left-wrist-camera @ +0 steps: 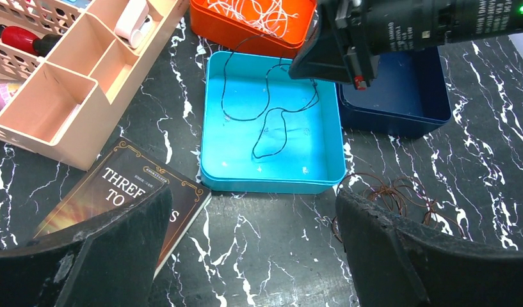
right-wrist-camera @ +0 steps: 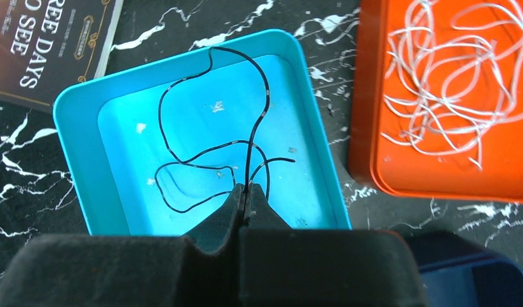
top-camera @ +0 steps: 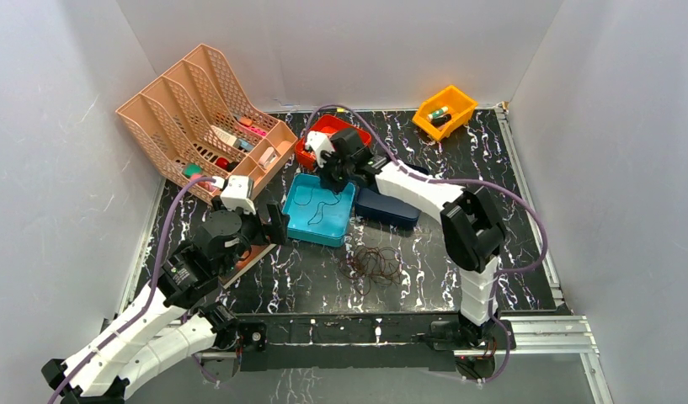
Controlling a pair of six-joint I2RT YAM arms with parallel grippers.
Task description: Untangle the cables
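The black cable (right-wrist-camera: 201, 153) lies in loops in the light blue tray (right-wrist-camera: 76, 153), also seen from the left wrist (left-wrist-camera: 271, 121) and from the top (top-camera: 319, 206). My right gripper (right-wrist-camera: 244, 188) is shut on one strand of it, low over the tray (top-camera: 333, 171). The white cable (right-wrist-camera: 438, 83) lies piled in the orange tray (right-wrist-camera: 364, 128). The reddish-brown cable (top-camera: 376, 265) lies coiled on the table in front of the blue tray, and it shows beside my left finger (left-wrist-camera: 386, 192). My left gripper (left-wrist-camera: 252, 249) is open and empty above the table.
A dark blue tray (top-camera: 389, 210) sits right of the light blue one. A book (left-wrist-camera: 127, 192) lies at the left front. A pink desk organiser (top-camera: 201, 118) stands at the back left. A yellow bin (top-camera: 445, 109) is at the back right.
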